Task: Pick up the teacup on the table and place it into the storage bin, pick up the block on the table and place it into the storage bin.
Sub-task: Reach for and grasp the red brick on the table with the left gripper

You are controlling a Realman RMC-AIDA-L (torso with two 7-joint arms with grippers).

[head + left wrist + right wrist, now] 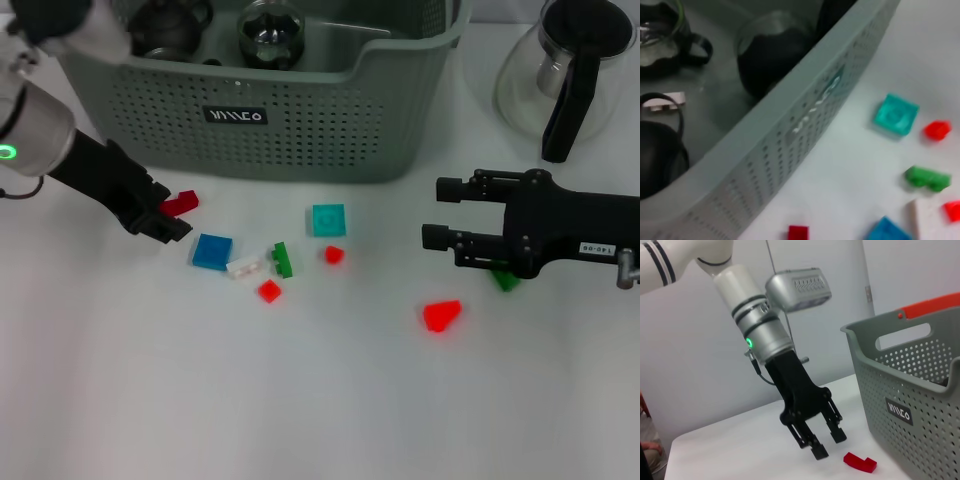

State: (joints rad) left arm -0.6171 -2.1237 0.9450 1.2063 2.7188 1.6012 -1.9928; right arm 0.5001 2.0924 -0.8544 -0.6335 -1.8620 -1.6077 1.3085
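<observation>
The grey-green storage bin (300,120) stands at the back of the table. Inside it sit dark handled teacups (660,155) and a white block (667,98). A red block (181,203) lies on the table just in front of the bin's left end. My left gripper (172,213) hovers open right beside it, nothing between its fingers; the right wrist view shows the left gripper (827,444) just short of the red block (860,462). My right gripper (437,212) rests open and empty at the right.
Loose blocks lie scattered before the bin: blue (212,251), white (245,267), green (282,259), teal (327,219), two small red ones (269,291) (333,254) and a red wedge (441,315). Another green block (505,280) peeks from under the right arm. A glass jug (565,70) stands back right.
</observation>
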